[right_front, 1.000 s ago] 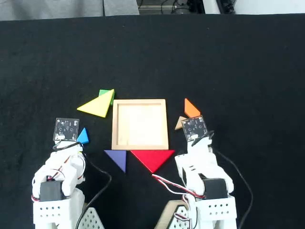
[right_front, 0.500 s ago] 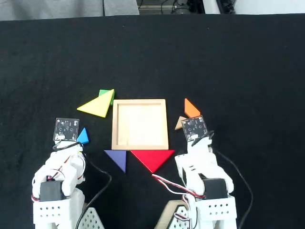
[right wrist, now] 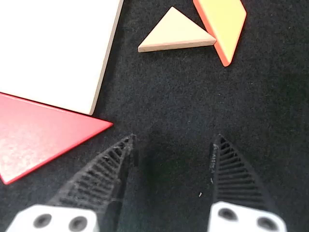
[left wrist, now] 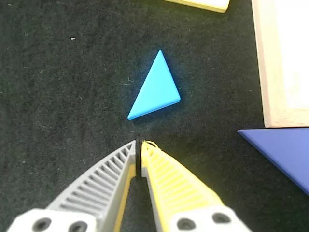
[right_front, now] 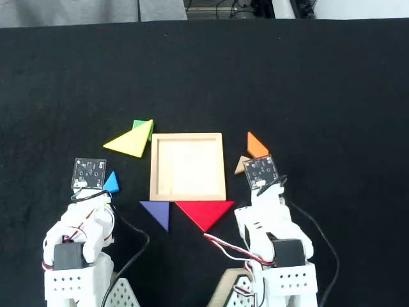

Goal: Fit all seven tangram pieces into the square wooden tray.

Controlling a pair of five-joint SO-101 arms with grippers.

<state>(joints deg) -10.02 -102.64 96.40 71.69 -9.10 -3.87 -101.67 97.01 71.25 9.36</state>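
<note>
**On black cloth, tray among its pieces**

At the centre of the fuzzy black tabletop (right_front: pixel 319 96) lies the square wooden tray (right_front: pixel 187 135), pale and smooth. All the pieces sit outside it. A yellow triangle (right_front: pixel 131 142) touches a green piece (right_front: pixel 138 124) off its far left corner. A tan wooden triangle (right_front: pixel 242 165) touches an orange parallelogram (right_front: pixel 257 145) on the right. A red triangle (right_front: pixel 204 212) and a purple triangle (right_front: pixel 158 211) lie along the near edge. A blue triangle (right_front: pixel 112 182) lies just ahead of my left gripper (left wrist: pixel 139 145), fingers pressed together. My right gripper (right wrist: pixel 174 140) stands spread over cloth.

The table (right_front: pixel 319 96) under me is covered in matte black cloth, evenly lit. Past its far edge I see a grey strip (right_front: pixel 77 9) at the left, dark cables (right_front: pixel 255 7) mid-way, and a white patch (right_front: pixel 364 7) by the right corner.
</note>
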